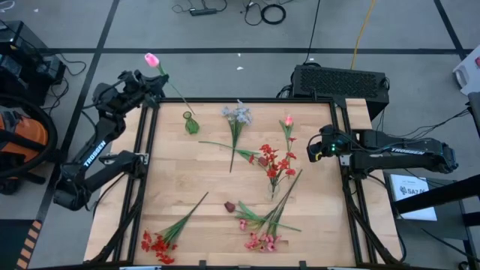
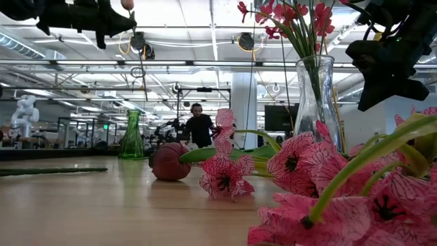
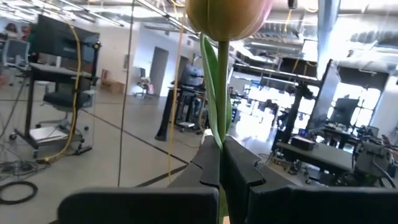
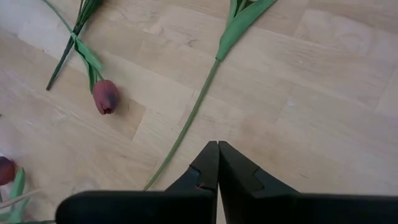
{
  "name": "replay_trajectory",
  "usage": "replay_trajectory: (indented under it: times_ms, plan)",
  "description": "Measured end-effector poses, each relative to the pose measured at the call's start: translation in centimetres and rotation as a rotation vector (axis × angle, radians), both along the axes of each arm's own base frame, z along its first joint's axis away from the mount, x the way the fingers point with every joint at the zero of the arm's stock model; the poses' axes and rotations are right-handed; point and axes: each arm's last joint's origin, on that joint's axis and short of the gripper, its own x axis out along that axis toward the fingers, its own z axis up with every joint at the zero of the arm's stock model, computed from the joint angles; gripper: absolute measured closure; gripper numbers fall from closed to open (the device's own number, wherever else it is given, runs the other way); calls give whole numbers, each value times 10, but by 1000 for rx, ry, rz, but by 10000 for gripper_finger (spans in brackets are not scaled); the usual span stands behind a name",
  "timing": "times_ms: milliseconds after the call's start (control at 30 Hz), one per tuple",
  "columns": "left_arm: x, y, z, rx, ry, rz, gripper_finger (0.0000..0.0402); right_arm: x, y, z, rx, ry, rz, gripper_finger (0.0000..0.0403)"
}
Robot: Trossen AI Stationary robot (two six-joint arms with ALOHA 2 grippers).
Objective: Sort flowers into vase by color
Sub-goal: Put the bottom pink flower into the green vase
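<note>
We get even overhead light on the wooden table point(image 1: 195, 180), with soft, faint shadows. Low view: ceiling strip lights point(image 2: 205, 65) glare, and the near pink blooms point(image 2: 328, 198) are blurred. Left wrist view: bright windows point(image 3: 267, 118) blow out behind the tulip point(image 3: 227, 15).

Pale wooden plank tabletop point(image 1: 187, 180): matt, visible grain, smooth joints. Small green glass vase point(image 1: 191, 124): glossy, translucent. Tall clear glass vase point(image 2: 318, 96): shiny, transparent. Left gripper point(image 3: 221, 168), clamped on the pink tulip's smooth green plastic-looking stem point(image 3: 219, 93): matt black plastic fingers. Right gripper point(image 4: 217, 163), above the tabletop: same matt black finish. Dark maroon tulip bloom point(image 4: 106, 96): satin, cloth-like.
</note>
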Motion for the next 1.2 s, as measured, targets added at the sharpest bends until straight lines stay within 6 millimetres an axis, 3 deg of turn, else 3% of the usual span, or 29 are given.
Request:
replay_trajectory:
  times_ms: [567, 867, 1200]
  plan:
    - [-14, 2, -11, -50, 101, 128, 400, 0, 0, 0, 1, -1, -4, 403]
    - [-11, 9, -38, -123, 166, 134, 400, 0, -1, 0, -24, 1, -45, 403]
    - [2, 8, -73, -94, 234, 96, 400, 1, -2, -1, -27, 13, -51, 403]
